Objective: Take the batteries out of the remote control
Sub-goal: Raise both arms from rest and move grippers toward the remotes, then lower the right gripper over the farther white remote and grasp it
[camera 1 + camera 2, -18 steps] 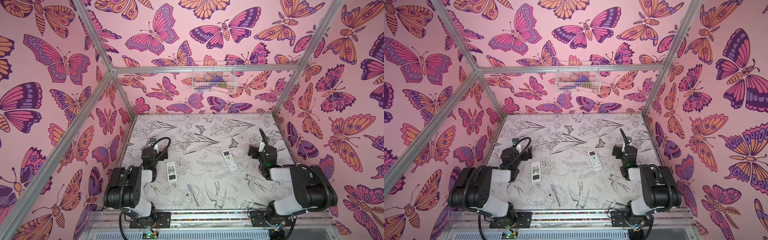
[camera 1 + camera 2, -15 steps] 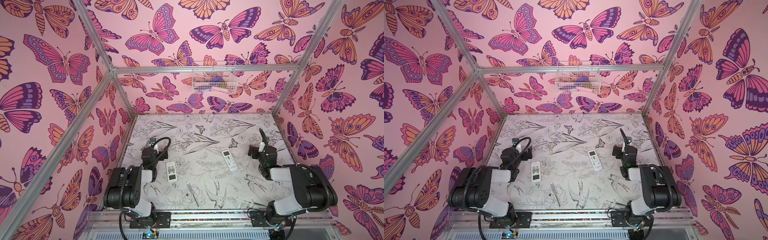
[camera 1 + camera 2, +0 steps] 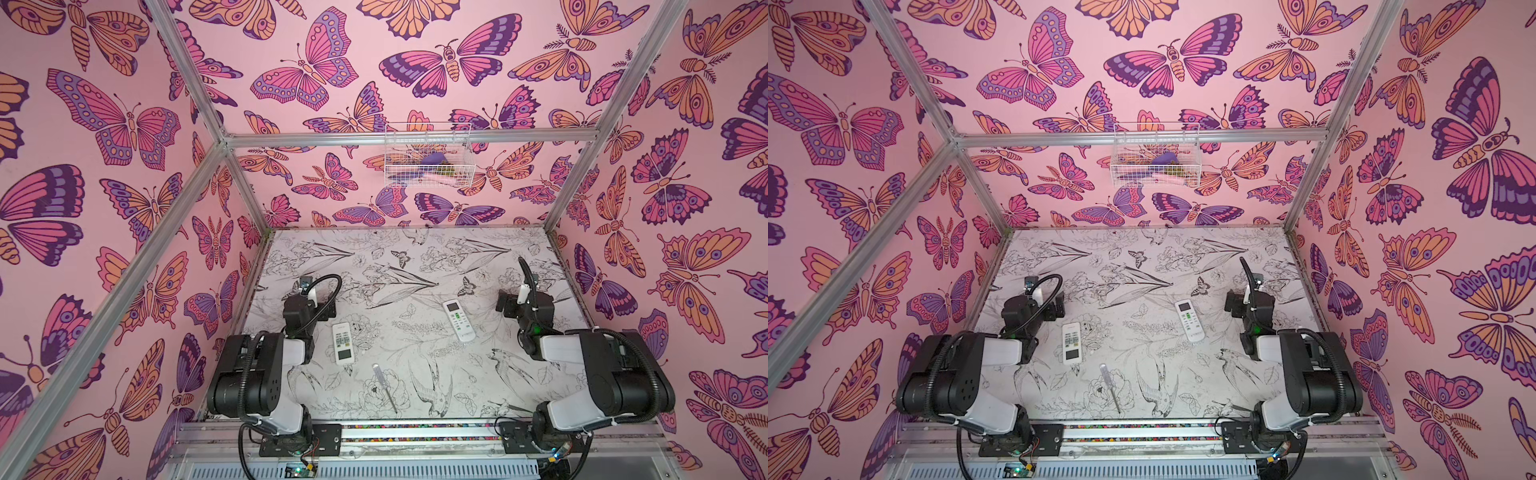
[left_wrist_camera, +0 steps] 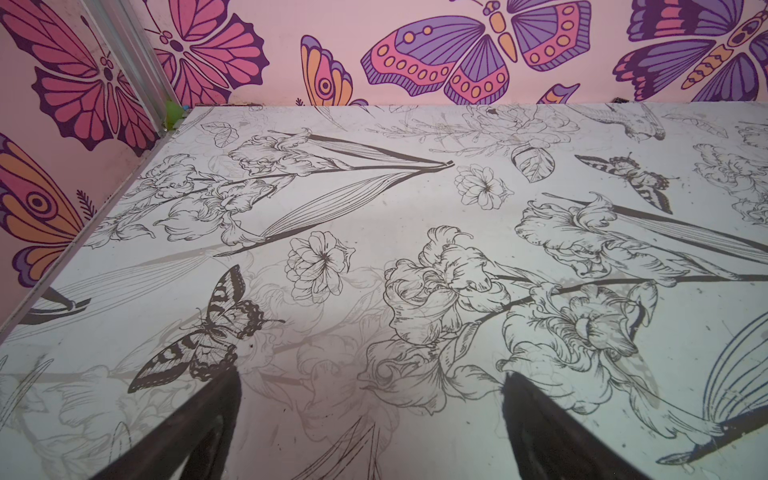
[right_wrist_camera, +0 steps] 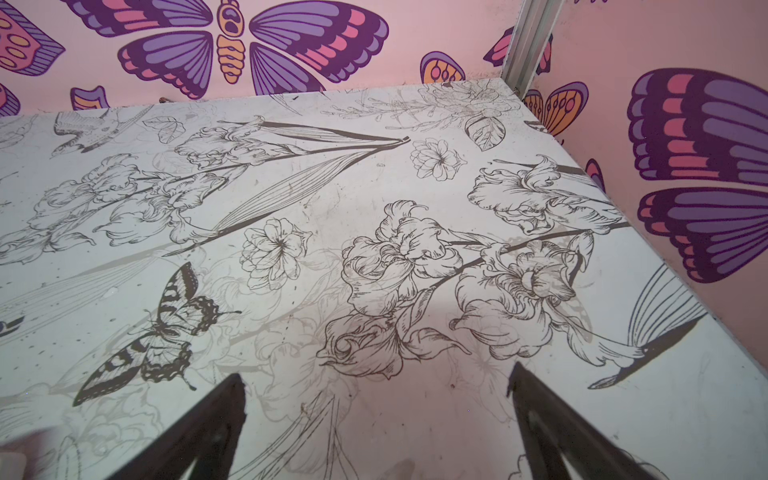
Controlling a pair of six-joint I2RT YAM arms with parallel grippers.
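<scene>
Left gripper (image 4: 372, 376): jaws spread wide with nothing between them, over the bare printed table (image 3: 415, 257).
Right gripper (image 5: 376, 374): also wide apart and empty, near the table's right edge.
Batteries: cannot be seen; both remotes lie button side up.
Left remote (image 3: 343, 343): white and slim, screen at its near end, flat on the table just beside the left forearm and touching neither gripper.
Right remote (image 3: 458, 321): white with green keys, screen at its far end, lying at a slant, well apart from the right gripper.
Screwdriver (image 3: 384, 386): clear handle and thin shaft, flat on the table near the front edge, between the arms.
Wire basket (image 3: 392, 166): white, hung on the back wall; holds purple and pink items too small to identify.
Left arm (image 3: 257, 374): folded low at the left front, wrist pointing toward the back wall.
Right arm (image 3: 602, 374): folded in mirror pose at the right front.
</scene>
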